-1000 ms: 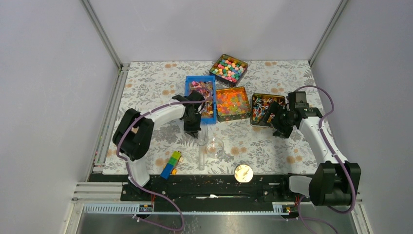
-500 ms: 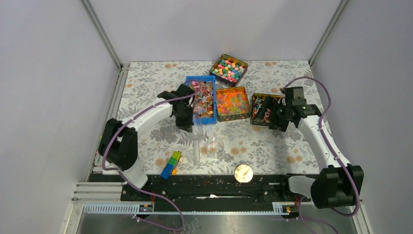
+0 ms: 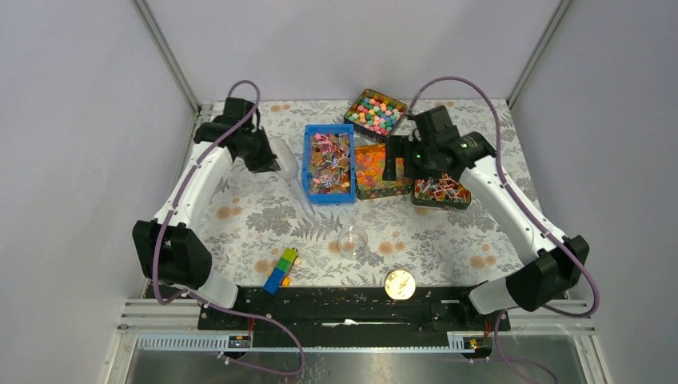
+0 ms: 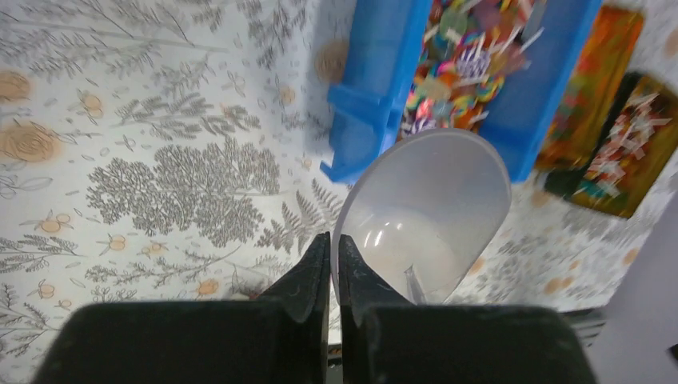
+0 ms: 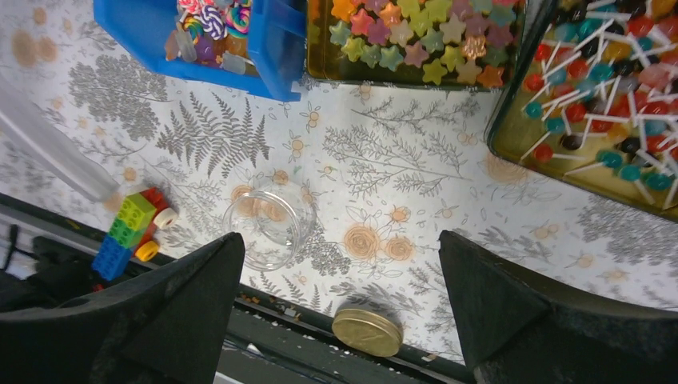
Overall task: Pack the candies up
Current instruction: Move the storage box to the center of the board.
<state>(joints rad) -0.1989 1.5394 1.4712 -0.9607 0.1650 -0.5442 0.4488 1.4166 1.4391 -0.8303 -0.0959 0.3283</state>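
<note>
The candies point(image 3: 329, 160) are small mixed sweets filling a blue bin point(image 3: 307, 164); in the left wrist view the candies point(image 4: 464, 56) lie between the walls of the blue bin point(image 4: 376, 80). My left gripper point(image 3: 270, 158) hangs left of the bin, shut on the rim of a clear plastic scoop point(image 3: 285, 157). The left gripper point(image 4: 334, 240) shows the scoop's bowl point(image 4: 424, 208) looking empty. My right gripper point(image 3: 400, 164) stands open above the orange tin, with nothing between the fingers of the right gripper point(image 5: 340, 256). A small glass jar point(image 3: 352, 240) stands on the table; the right wrist view shows the jar point(image 5: 268, 224) below the gripper.
An orange tin of star gummies point(image 3: 380, 170) sits right of the bin, a lollipop tin point(image 3: 438, 190) further right, and a tin of coloured balls point(image 3: 375, 112) behind. A gold lid point(image 3: 399, 283) and toy bricks point(image 3: 280, 270) lie near the front edge.
My left arm swung back and to the left with the scoop, from in front of the blue bin to its left side. My right arm moved left from the lollipop tin to over the orange tin.
</note>
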